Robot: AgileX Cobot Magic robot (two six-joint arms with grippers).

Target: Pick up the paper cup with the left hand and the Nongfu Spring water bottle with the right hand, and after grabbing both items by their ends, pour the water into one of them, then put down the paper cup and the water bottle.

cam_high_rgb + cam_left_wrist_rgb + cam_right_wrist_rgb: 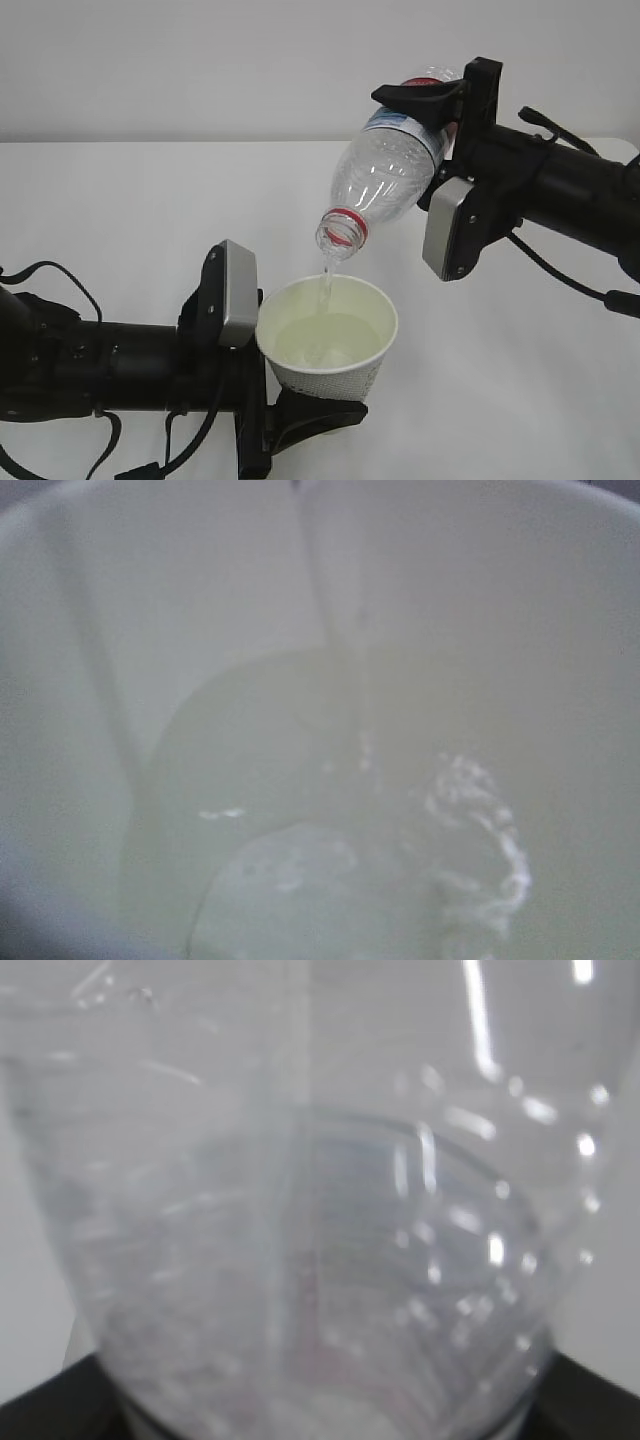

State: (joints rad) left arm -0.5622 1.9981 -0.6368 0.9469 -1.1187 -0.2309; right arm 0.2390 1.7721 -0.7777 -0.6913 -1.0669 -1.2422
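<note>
white paper cup (330, 345), cream inside

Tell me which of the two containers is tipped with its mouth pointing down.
The Nongfu Spring water bottle, held by the right hand. It slants neck-down, streaming water, while the paper cup below stays upright.

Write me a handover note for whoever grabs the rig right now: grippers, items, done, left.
Left gripper: shut on the paper cup, holding it upright near its base, off the table.
Right gripper: shut on the Nongfu Spring water bottle, tilted neck-down above the cup.
Done: both picked up; pour under way, a thin stream of water falls into the cup, which is partly filled.
Left: finish the pour, right the bottle, set cup and bottle down, release both.
</note>
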